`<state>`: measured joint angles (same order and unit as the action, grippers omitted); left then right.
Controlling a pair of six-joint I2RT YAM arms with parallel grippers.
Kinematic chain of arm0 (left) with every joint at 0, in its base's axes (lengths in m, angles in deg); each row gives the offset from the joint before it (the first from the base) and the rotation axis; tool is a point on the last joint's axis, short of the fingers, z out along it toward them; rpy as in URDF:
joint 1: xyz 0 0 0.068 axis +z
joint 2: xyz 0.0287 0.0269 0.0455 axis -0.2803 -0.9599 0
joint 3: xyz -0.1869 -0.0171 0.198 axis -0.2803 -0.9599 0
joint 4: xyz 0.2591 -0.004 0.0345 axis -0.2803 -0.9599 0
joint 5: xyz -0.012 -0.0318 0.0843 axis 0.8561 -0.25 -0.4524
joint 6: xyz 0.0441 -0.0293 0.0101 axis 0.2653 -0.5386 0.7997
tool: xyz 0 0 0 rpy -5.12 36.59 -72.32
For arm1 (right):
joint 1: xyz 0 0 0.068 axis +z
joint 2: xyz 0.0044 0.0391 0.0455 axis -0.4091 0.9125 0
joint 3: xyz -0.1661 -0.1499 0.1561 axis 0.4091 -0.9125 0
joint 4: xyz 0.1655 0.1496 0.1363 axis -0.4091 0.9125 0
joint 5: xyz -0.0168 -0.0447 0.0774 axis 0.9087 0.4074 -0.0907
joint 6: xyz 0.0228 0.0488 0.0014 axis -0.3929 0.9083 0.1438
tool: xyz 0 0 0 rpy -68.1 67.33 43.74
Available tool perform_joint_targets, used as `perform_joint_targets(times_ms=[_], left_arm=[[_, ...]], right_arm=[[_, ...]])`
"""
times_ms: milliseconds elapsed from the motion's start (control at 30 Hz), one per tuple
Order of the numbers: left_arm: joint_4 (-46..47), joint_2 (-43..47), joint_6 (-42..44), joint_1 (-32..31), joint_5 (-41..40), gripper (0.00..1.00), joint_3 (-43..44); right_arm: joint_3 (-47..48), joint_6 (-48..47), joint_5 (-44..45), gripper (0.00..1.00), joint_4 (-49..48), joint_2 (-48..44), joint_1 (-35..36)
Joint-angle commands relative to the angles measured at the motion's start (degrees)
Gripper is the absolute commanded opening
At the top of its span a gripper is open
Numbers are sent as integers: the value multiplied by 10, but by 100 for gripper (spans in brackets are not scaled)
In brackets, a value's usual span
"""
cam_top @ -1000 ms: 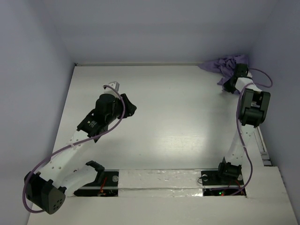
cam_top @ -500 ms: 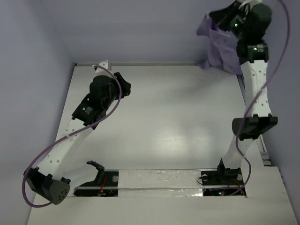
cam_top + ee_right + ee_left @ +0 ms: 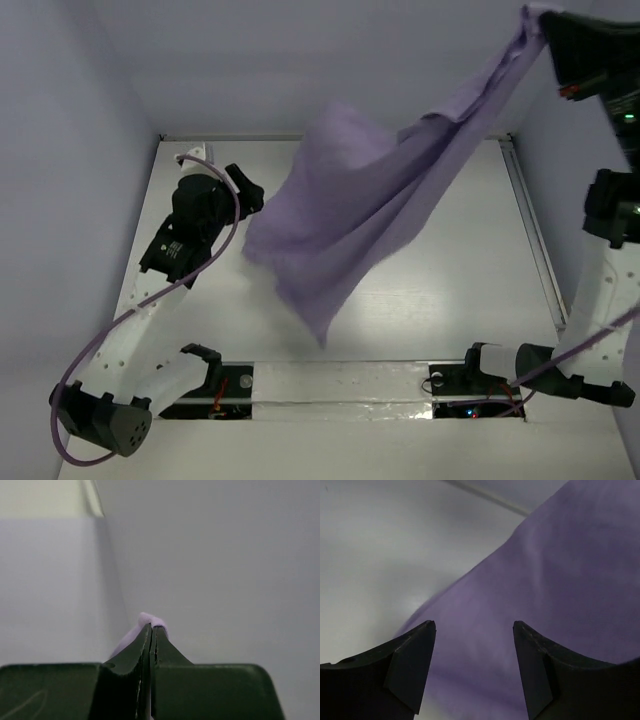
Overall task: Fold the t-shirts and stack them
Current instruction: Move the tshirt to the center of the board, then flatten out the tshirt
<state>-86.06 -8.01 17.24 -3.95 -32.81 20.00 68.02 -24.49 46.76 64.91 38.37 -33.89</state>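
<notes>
**White table, shirt hoisted to hang open**

White tabletop [image 3: 430,300] spans the lower frame. Left of centre, the left gripper [image 3: 474,626] holds nothing, its jaws spread wide and facing the cloth's lower edge. The lavender t-shirt [image 3: 360,200] drapes diagonally above the table, probably held high to shake it flat for folding. At upper right, the right gripper [image 3: 151,630] is pressed together, pinching a corner of the cloth.

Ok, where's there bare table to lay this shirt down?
Bare table shows near right, between the hanging tip of the t-shirt and the right arm, and in a wedge between that tip and the left arm. The middle is crowded: the shirt hangs over it from the shut right fingers, the open left fingers close by.
</notes>
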Motion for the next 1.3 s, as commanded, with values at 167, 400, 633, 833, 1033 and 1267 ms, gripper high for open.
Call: perform_joint_targets(times_ms=[167,400,633,833,1033,1267], left_arm=[[3,25,-17,1,63,71,-127],[2,-97,24,-9,129,70,-188],[7,-205,60,-86,146,74,-201],[68,-341,69,-92,169,8,-147],[70,-433,91,39,50,0,27],[32,-575,93,111,3,0,239]], right_arm=[[-436,11,-14,0,-54,26,-17],[-582,-18,24,0,-41,1,-17],[-590,-48,52,0,-16,-1,-17],[-558,-23,45,0,-47,61,-17],[-449,-19,59,0,-48,210,8],[-199,0,96,0,-16,480,51]])
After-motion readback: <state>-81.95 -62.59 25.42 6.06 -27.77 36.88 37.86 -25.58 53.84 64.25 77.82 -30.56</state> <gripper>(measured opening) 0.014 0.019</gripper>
